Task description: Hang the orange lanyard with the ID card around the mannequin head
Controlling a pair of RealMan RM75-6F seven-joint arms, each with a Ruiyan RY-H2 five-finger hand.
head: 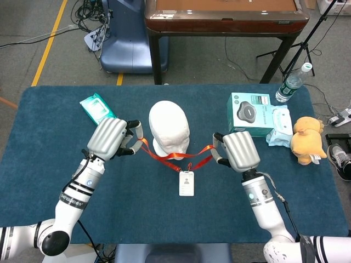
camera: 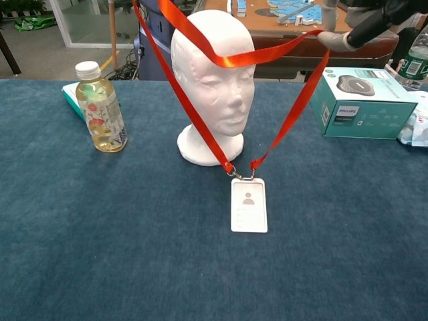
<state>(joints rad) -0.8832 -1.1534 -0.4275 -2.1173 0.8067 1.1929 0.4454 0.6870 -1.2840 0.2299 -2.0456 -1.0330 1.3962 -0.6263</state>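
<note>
The white mannequin head point(head: 168, 129) stands upright mid-table, facing me. My left hand point(head: 109, 138) and right hand point(head: 240, 150) are raised on either side of it, each pinching the orange lanyard point(head: 156, 153) and holding the loop spread. In the chest view the lanyard point(camera: 231, 61) crosses the forehead of the mannequin head point(camera: 214, 80), and both sides slope down to the clip. The white ID card point(camera: 249, 204) hangs in front of the base; the head view shows the ID card point(head: 186, 183) too. Only my right hand point(camera: 364, 23) shows in the chest view, at the top edge.
A bottle of yellow drink point(camera: 100, 107) stands left of the mannequin, with a green wipes pack point(head: 97, 108) behind it. At the right are a teal box point(head: 249, 113), a white wipes pack point(head: 279, 123), a plush toy point(head: 306, 139) and a water bottle point(head: 292, 82).
</note>
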